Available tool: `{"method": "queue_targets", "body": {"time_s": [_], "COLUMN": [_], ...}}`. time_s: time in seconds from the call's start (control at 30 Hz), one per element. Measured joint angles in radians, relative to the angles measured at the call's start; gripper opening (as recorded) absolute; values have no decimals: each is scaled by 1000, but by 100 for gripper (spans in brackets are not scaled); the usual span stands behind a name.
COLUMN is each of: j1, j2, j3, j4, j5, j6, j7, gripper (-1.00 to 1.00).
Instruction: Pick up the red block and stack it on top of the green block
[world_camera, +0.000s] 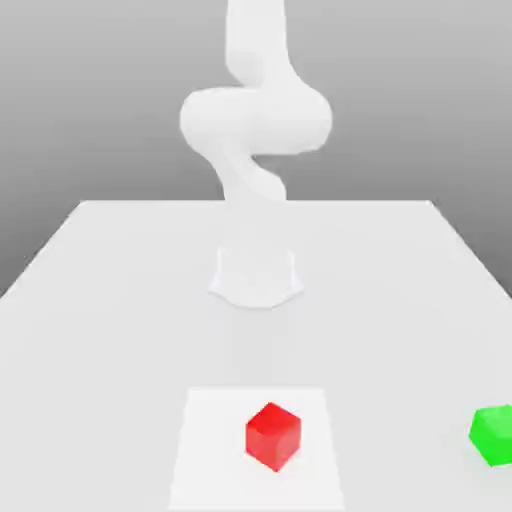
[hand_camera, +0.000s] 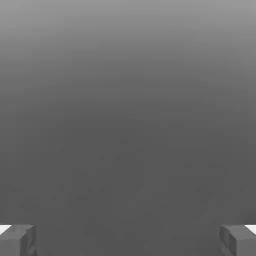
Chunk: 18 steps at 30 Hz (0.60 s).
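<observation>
Red block (world_camera: 273, 436) on table (world_camera: 120, 280), well apart from green block (world_camera: 493, 434); judged light, rigid, best pinched across opposite flat faces. Gripper (hand_camera: 128, 240) spread wide, empty.

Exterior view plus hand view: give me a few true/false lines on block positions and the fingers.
1. The red block sits on top of the green block. False: both rest on the table, apart from each other.
2. The green block lies toward the exterior view's right of the red block. True.
3. The gripper has its fingers closed on the red block. False: the fingers stand wide apart with nothing between them.
4. The red block sits on a lighter square patch of the table. True.
5. The arm rises behind the blocks. True.
</observation>
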Motion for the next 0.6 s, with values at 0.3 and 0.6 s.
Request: {"method": "queue_targets", "body": {"time_s": [0.3, 0.6], "j1": [111, 170], "j2": [332, 659], "j3": [-90, -126], "j4": [-142, -282], "j5": [3, 35], "j6": [172, 341], "j7": [-324, -663], "gripper": [0, 0]}}
